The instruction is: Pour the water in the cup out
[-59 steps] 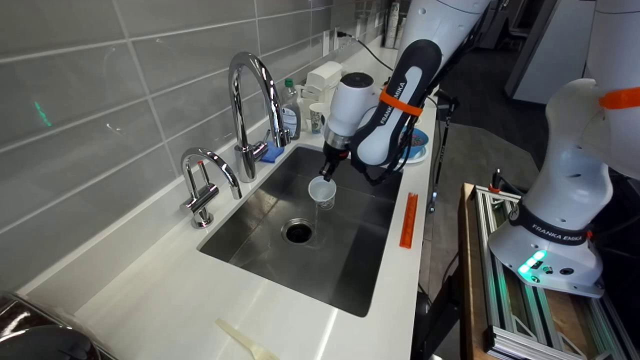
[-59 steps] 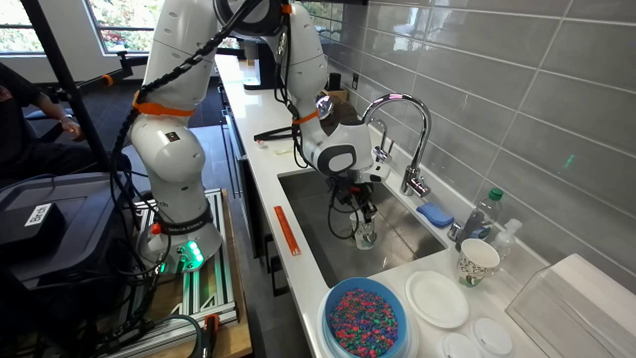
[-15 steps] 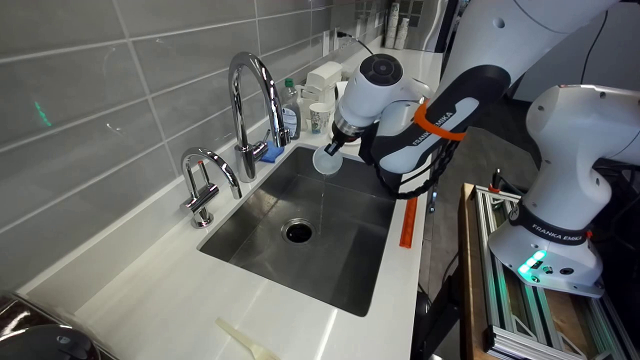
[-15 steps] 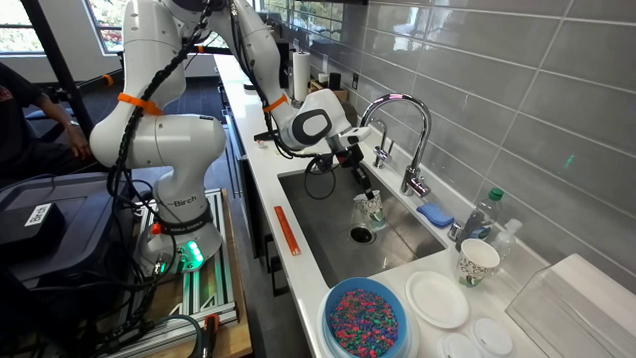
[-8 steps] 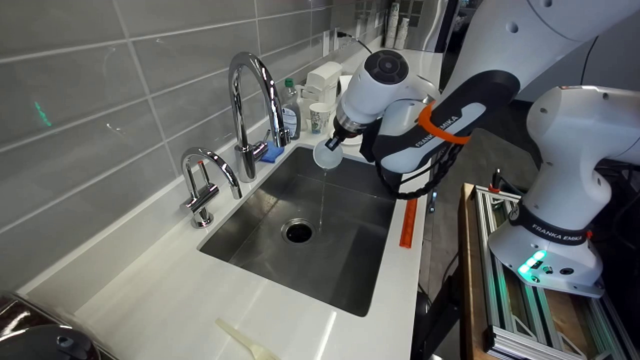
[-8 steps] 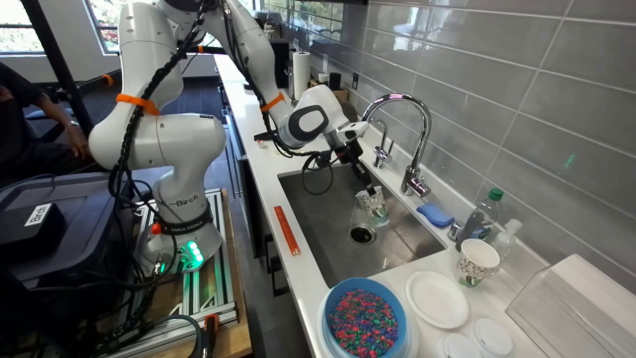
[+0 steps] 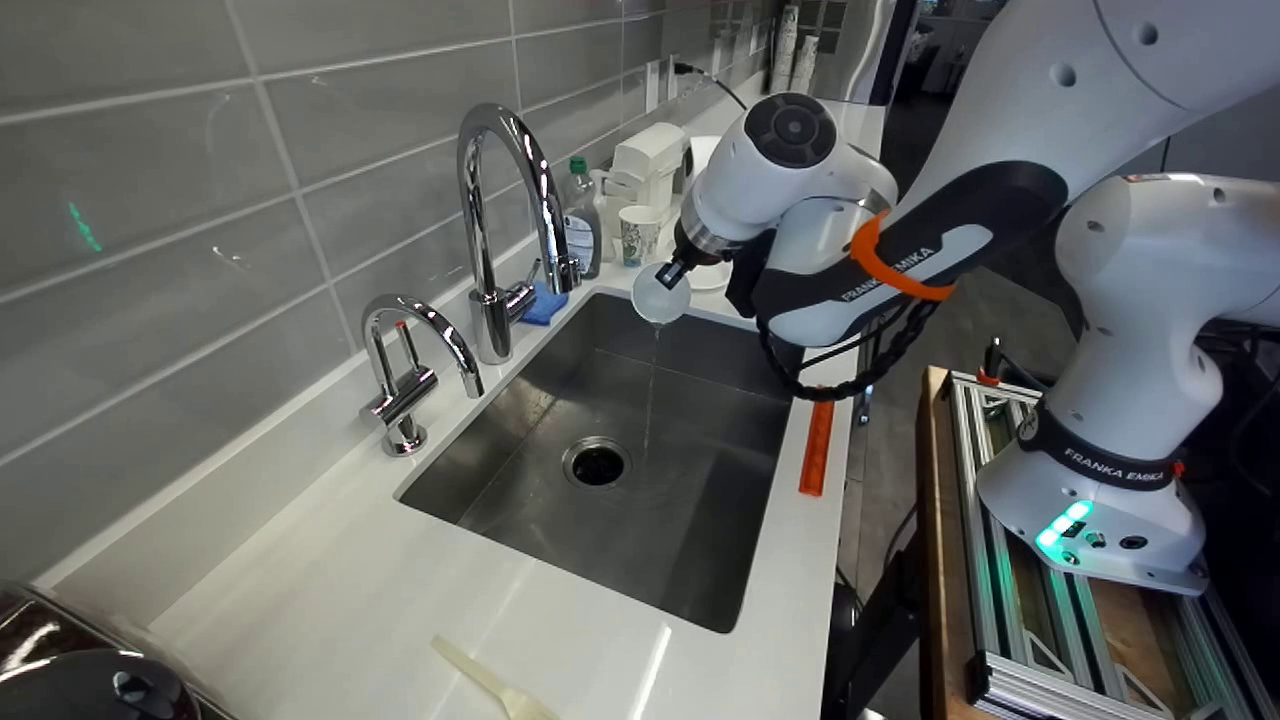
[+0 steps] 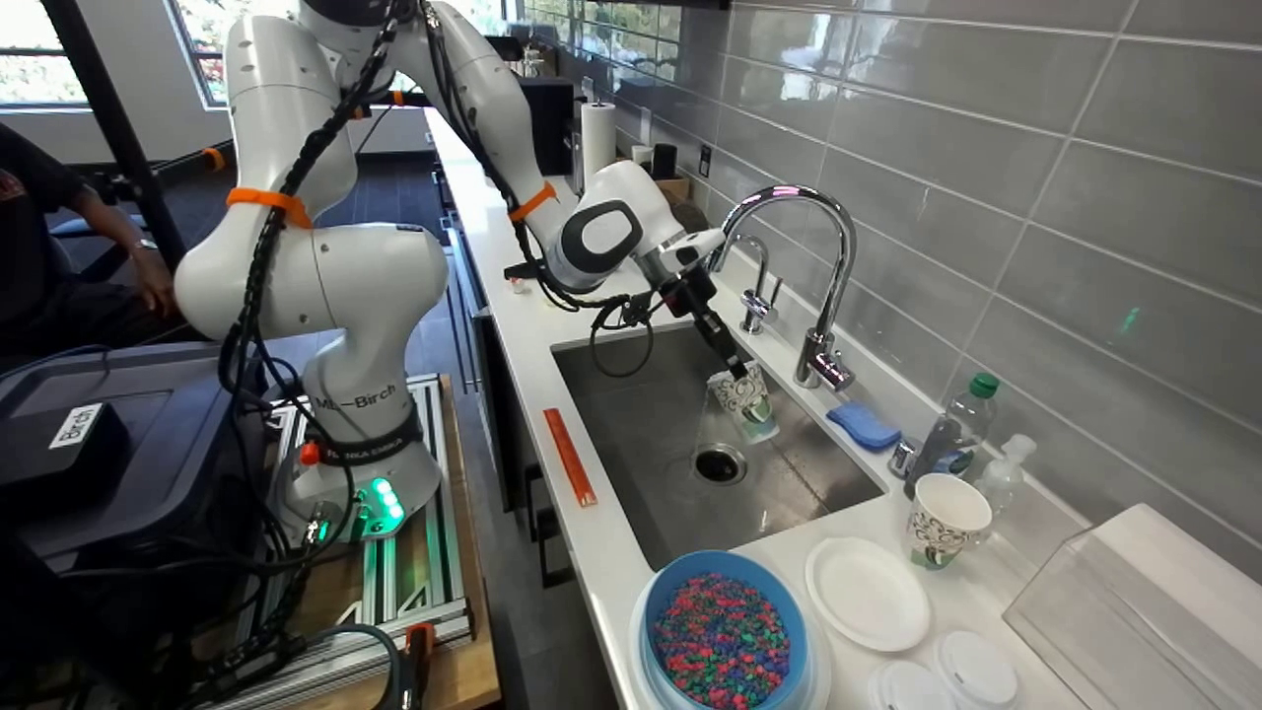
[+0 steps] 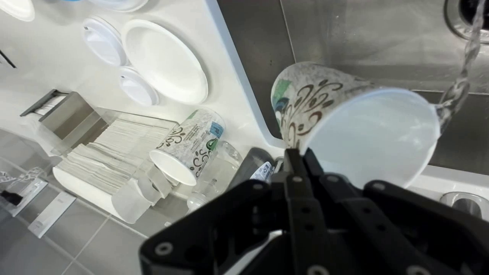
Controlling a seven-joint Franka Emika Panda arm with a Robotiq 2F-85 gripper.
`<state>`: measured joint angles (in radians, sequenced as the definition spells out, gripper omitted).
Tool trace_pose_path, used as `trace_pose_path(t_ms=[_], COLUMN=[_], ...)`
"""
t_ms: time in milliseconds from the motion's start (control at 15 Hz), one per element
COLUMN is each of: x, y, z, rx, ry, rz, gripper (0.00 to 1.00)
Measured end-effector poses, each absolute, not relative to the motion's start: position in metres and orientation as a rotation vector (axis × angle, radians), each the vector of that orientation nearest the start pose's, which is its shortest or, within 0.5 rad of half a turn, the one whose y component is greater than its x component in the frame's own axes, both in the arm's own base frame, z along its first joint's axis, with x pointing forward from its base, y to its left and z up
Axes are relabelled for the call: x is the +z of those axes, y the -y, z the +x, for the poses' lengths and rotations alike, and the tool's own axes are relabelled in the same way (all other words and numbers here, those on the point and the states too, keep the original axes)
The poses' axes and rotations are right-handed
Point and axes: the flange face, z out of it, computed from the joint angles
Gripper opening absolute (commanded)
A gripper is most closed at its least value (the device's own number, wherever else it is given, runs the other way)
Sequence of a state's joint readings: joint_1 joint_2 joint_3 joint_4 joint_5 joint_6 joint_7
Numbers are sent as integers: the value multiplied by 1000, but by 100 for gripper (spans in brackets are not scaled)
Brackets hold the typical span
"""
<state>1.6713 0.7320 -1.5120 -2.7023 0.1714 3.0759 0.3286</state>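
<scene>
The white paper cup with a leaf pattern (image 9: 305, 95) is tilted over the sink, its mouth tipped to the right in the wrist view. My gripper (image 9: 301, 151) is shut on its rim, one finger outside the wall and one inside. Water (image 9: 460, 86) runs from the low lip of the cup into the sink. In both exterior views the gripper (image 7: 672, 275) (image 8: 737, 371) holds the cup (image 7: 657, 298) (image 8: 747, 402) above the steel sink (image 7: 680, 530). The stream (image 7: 651, 390) lands beside the drain (image 7: 597, 463). How much water is left inside cannot be told.
A tall faucet (image 7: 484, 220) and a small tap (image 7: 402, 395) stand along the wall. A second patterned cup (image 8: 942, 523), a green-capped bottle (image 8: 951, 429), a plate (image 8: 868, 594) and a blue bowl of beads (image 8: 653, 631) stand by the sink. An orange strip (image 8: 570, 459) lies on the counter.
Over the last seconds the gripper has lifted the cup and tipped it further. Water streams out in the earlier frames and now.
</scene>
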Motion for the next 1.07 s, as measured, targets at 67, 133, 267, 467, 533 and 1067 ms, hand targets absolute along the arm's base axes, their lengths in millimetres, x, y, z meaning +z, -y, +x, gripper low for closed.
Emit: trace_pose_path(t_ms=[67, 133, 267, 467, 533, 1067], x=[279, 281, 284, 289, 291, 308], y=[-11, -11, -12, -12, -11, -12], z=[441, 440, 438, 434, 433, 430], rx=[695, 702, 715, 732, 737, 776], ry=[243, 244, 245, 249, 251, 255], rz=[2465, 2456, 2439, 2415, 2406, 2339], gripper=[1, 1, 1, 1, 1, 1])
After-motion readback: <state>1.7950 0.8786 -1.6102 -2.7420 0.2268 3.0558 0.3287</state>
